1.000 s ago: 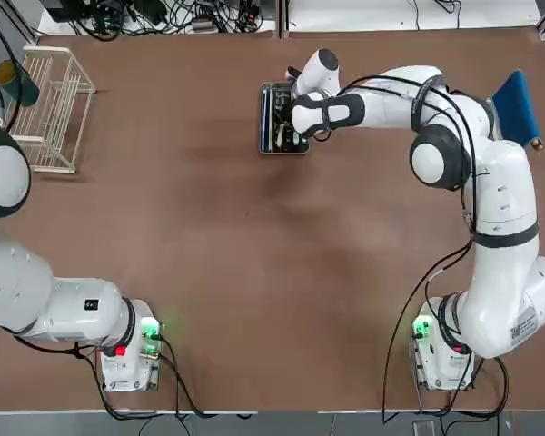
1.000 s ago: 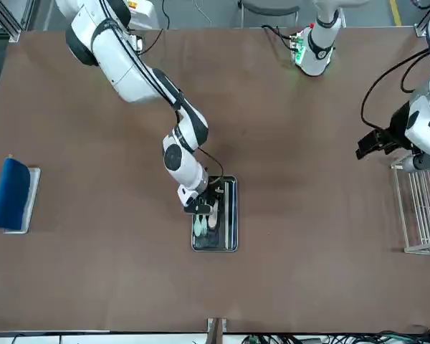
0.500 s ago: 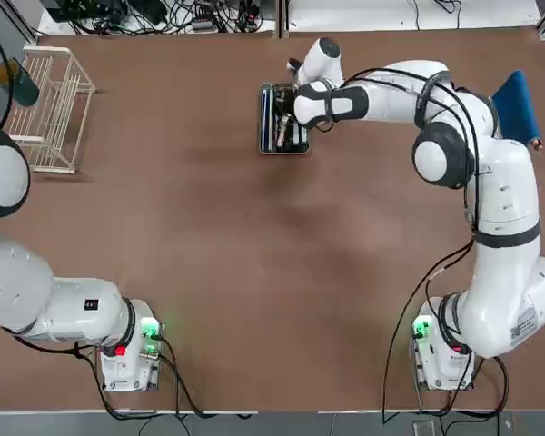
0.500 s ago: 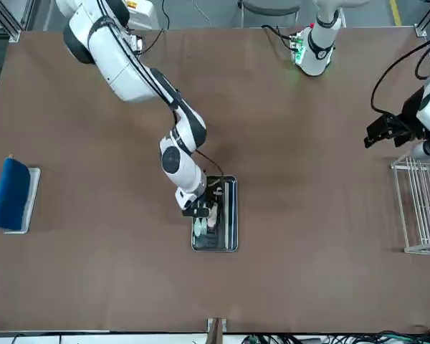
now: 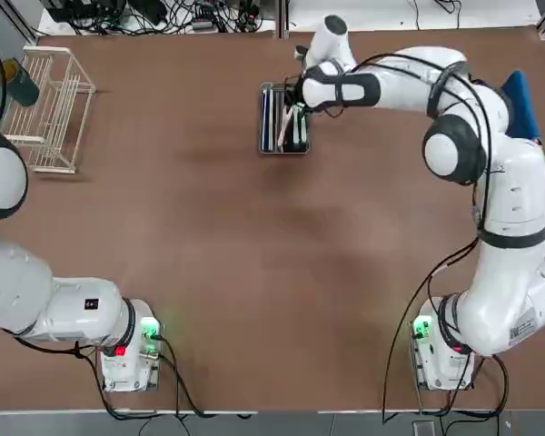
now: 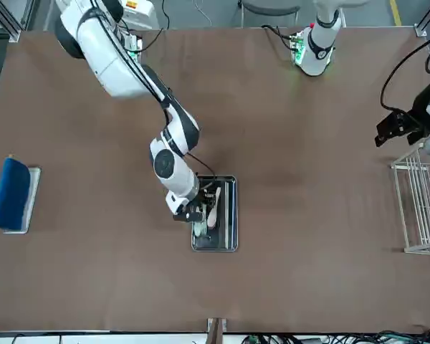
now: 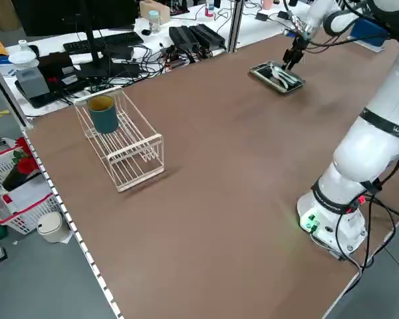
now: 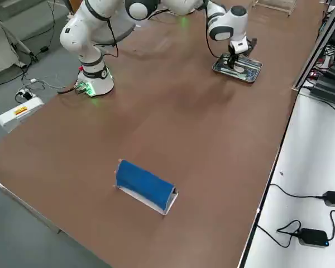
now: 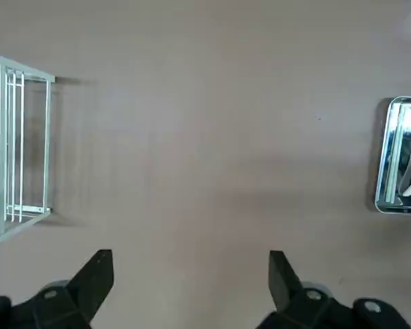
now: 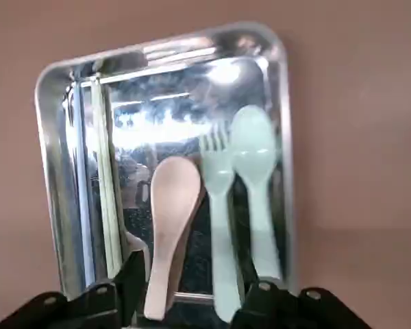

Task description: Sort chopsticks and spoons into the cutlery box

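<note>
At the left end of the table I see the white wire rack (image 5: 50, 109), and a green cup (image 5: 22, 86) is in it. My left gripper (image 9: 192, 264) hangs in the air near this rack; its two fingers are well apart, and nothing is between them.

Going to the right, I come to the cutlery box (image 10: 284, 178), the shiny steel tray lying at the far side of the table. The chopsticks (image 10: 106, 185) are inside it, lying lengthwise near its left long wall. A thin bluish stick (image 10: 83, 188) lies between them and that wall. Next comes a whitish utensil (image 10: 139, 245), which is partly hidden, so I cannot tell its kind. The cream-beige spoon (image 10: 171, 199) is in the middle part of the box, with its bowl toward the far end, and it overlaps another beige utensil (image 10: 180, 264). After it are a pale green fork (image 10: 221, 233) and, nearest to the right wall, a pale green spoon (image 10: 257, 178).

My right gripper (image 10: 195, 267) is low over the near part of the box. Its fingers are parted and I see no utensil clamped in them; whether they touch a handle, I cannot tell. Farther right on the table there is a blue folded piece (image 6: 11, 193) with a white flat part (image 6: 33, 201) under it.
</note>
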